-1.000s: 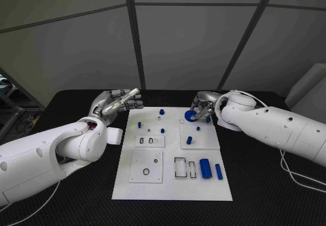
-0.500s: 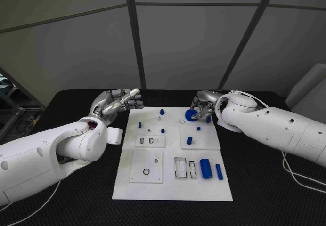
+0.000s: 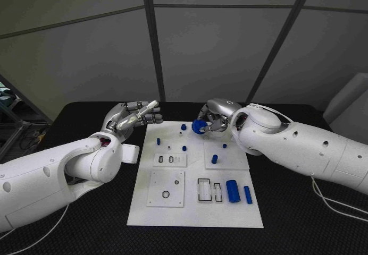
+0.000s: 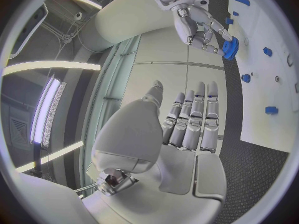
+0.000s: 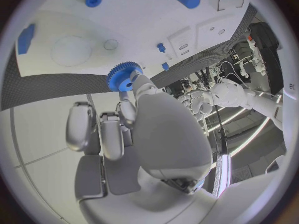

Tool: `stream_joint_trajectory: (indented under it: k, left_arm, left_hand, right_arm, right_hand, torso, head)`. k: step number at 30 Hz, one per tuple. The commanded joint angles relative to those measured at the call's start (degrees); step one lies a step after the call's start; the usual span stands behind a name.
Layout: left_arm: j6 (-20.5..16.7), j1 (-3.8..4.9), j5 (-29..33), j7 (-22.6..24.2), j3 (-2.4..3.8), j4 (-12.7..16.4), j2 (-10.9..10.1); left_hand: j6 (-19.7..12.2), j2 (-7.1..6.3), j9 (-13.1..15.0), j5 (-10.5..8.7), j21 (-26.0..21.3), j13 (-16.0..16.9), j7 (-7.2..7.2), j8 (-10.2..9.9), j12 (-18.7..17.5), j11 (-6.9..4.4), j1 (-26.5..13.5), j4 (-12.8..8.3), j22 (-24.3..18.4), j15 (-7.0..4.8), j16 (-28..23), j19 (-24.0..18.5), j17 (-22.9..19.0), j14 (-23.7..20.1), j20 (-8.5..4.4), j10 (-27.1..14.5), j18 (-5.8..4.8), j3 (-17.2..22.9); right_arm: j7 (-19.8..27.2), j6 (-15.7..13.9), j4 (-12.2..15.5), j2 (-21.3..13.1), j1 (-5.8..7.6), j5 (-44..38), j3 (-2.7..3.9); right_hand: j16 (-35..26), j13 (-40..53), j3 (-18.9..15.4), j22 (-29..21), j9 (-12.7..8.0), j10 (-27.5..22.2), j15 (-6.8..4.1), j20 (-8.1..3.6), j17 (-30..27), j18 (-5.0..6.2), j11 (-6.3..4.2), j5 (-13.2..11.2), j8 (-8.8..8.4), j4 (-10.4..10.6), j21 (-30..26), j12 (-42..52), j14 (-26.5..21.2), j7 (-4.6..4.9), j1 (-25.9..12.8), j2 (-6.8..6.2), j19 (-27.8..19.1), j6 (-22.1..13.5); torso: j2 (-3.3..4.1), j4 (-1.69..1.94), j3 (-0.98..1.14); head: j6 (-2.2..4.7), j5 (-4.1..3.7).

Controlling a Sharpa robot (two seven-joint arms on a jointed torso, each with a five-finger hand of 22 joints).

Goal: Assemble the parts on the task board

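Blue and toothed round its rim, a small gear [image 3: 199,126] is pinched in the fingertips of the right hand [image 3: 214,118] and is held above the far edge of the white board [image 3: 195,212], clear of its surface. In the right wrist view the gear [image 5: 124,76] is seen gripped at the tips of the fingers [image 5: 133,92], with the board's far edge below it. On the board, short blue pegs [image 3: 214,158] are stood upright in the far half, among them one near the far edge just beside the gear [image 3: 183,127] and one toward the left side [image 3: 158,141]. Nearer the robot, a thick blue cylinder [image 3: 232,190] and a thinner blue rod [image 3: 247,194] are laid side by side to the right of two narrow slots. Two round holes outlined in black are in the raised square plate at the near left. The left hand [image 3: 135,116] is held over the black bench [image 3: 307,223] just off the board's far left corner, with nothing in it and its fingers stretched out straight, close side by side, as the left wrist view [image 4: 193,117] also shows.
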Motion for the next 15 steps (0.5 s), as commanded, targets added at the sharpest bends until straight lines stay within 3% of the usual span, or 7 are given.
stream_joint_trajectory:
  k: [1, 6, 10, 15]
  left_arm:
    - [0.67, 0.08, -0.32, 0.17, 0.06, -0.01, 0.16]
    - [0.69, 0.08, -0.32, 0.14, 0.06, -0.14, 0.43]
    - [0.69, 0.08, -0.32, 0.13, 0.06, -0.23, 0.58]
    - [0.67, 0.08, -0.32, 0.14, 0.06, -0.27, 0.68]
  left_hand:
    - [-0.13, 0.45, 0.01, 0.05, 0.1, 0.04, 0.53, -0.38, -0.32, 0.12, 0.3, -0.32, -0.06, 0.52, -0.35, 0.02, 0.07, 0.06, 0.13, 0.31, -1.11, 0.15]
    - [-0.13, 0.45, 0.01, 0.05, 0.1, 0.04, 0.53, -0.38, -0.32, 0.12, 0.3, -0.32, -0.06, 0.52, -0.35, 0.02, 0.07, 0.06, 0.13, 0.31, -1.11, 0.15]
    - [-0.12, 0.48, 0.01, 0.05, 0.09, 0.03, 0.53, -0.42, -0.35, 0.12, 0.35, -0.39, -0.07, 0.53, -0.43, 0.0, 0.1, 0.05, 0.13, 0.31, -1.11, 0.16]
    - [-0.12, 0.48, 0.01, 0.05, 0.09, 0.03, 0.53, -0.42, -0.35, 0.12, 0.35, -0.39, -0.07, 0.53, -0.43, 0.0, 0.1, 0.05, 0.13, 0.31, -1.11, 0.16]
  right_arm:
    - [-0.3, -3.18, -0.29, 1.44, 0.12, -3.72, 0.02]
    - [0.01, -3.24, -2.36, 4.78, 0.11, -4.29, -0.08]
    - [0.28, -3.03, -4.21, 6.92, 0.08, -4.46, -1.08]
    - [0.57, -2.66, -5.78, 8.64, 0.05, -4.52, -1.52]
  right_hand:
    - [0.26, -0.02, 0.46, 0.04, 0.77, 0.39, -0.4, -0.09, 5.72, -1.13, -0.04, 0.37, 0.02, 0.07, 0.22, 0.26, 4.1, -1.35, 0.26, 0.39, 0.48, 2.43]
    - [0.26, -0.01, 0.48, 0.04, 0.77, 0.39, -0.39, -0.09, 5.71, -1.13, -0.04, 0.37, -0.01, 0.07, 0.22, 0.26, 4.1, -1.34, 0.23, 0.37, 0.47, 2.42]
    - [0.25, -0.08, 0.55, 0.02, 0.74, 0.33, -0.38, -0.08, 5.69, -1.13, -0.02, 0.36, -0.09, 0.03, 0.21, 0.18, 4.09, -1.33, 0.18, 0.28, 0.46, 2.38]
    - [0.25, -0.18, 0.67, -0.04, 0.68, 0.22, -0.35, -0.07, 5.68, -1.12, 0.03, 0.32, -0.27, 0.01, 0.18, 0.05, 4.09, -1.26, -0.03, 0.11, 0.42, 2.28]
  torso:
    - [0.07, 0.09, -0.02]
    - [0.1, 0.15, 0.0]
    - [0.09, 0.14, -0.01]
    - [0.1, 0.12, 0.01]
  head:
    - [-0.12, 0.12]
    - [-0.18, 0.17]
    - [-0.28, 0.38]
    - [-0.45, 0.56]
